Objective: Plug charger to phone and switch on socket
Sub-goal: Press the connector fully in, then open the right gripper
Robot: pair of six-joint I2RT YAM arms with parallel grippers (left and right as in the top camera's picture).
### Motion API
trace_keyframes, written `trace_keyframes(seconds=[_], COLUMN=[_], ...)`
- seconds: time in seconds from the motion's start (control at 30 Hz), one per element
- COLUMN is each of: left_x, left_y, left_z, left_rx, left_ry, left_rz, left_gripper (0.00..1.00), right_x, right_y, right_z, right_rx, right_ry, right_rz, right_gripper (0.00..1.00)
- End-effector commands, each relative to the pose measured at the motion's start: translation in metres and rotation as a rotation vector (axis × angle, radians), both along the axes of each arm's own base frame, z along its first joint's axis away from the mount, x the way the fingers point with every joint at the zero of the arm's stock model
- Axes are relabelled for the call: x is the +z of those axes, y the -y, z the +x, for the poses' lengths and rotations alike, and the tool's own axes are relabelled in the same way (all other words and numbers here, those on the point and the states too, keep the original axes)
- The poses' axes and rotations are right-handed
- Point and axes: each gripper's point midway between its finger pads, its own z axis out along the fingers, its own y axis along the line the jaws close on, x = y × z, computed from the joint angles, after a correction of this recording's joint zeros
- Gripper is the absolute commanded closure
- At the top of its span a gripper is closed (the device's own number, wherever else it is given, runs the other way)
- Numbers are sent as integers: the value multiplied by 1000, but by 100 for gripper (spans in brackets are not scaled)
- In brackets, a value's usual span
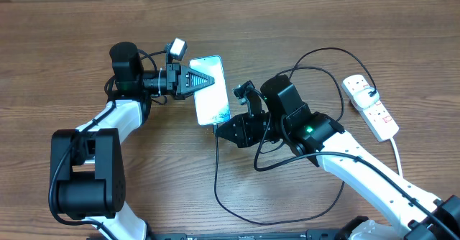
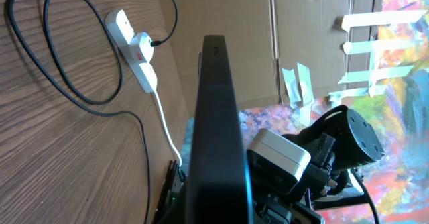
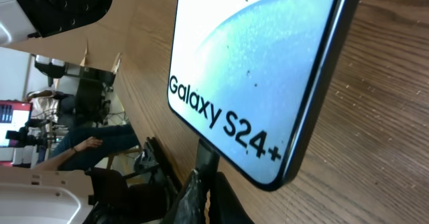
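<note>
Phone (image 1: 213, 107), one, in left jaws; charger (image 1: 216, 161), one, in right jaws; socket (image 1: 374, 109), one.

Overhead down, wrists close — phone (image 1: 210, 89) shared

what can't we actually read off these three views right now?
- Plug seating: the charger tip meets the phone edge, but the port is hidden behind that edge in right wrist; jaws of the right gripper cover it overhead.
- Switches on the socket: too small overhead and in left wrist to read on or off.
- Jaws of the left gripper: hidden behind the edge-on phone in left wrist.
</note>
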Motion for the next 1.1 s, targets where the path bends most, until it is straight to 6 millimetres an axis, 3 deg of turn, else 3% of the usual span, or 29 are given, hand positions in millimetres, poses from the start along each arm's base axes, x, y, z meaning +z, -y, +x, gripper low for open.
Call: trace_keyframes(seconds=[0.0, 0.1, 0.17, 0.37, 0.47, 0.67, 0.97, 1.07], left_x=[8, 8, 8, 8, 8, 7, 7, 7], left_y=[7, 6, 5, 5, 5, 5, 5, 5], left_z=[-3, -3, -2, -2, -2, -2, -2, -2], left_rx=[-42, -39, -37, -38, -38, -37, -37, -38], left_ry=[67, 93, 94, 94, 102, 101, 101, 101], left_rz=[-8, -8, -8, -8, -8, -8, -8, -8], left_gripper=[96, 96, 96, 96, 96, 96, 96, 96], right_x=[3, 4, 11, 43, 43, 16, -32, -38], right_y=[-2, 0, 4, 29, 33, 28, 8, 3], right_z=[5, 2, -3, -15, -19, -13, 0, 3], right_rx=[-3, 0, 9, -76, -160, -356, -434, -434], right_ry=[46, 42, 47, 96, 154, 274, 309, 309], right_rz=[-4, -10, -19, -141, -230, -430, -557, -556], right_gripper=[96, 91, 77, 49, 49, 50, 69, 77])
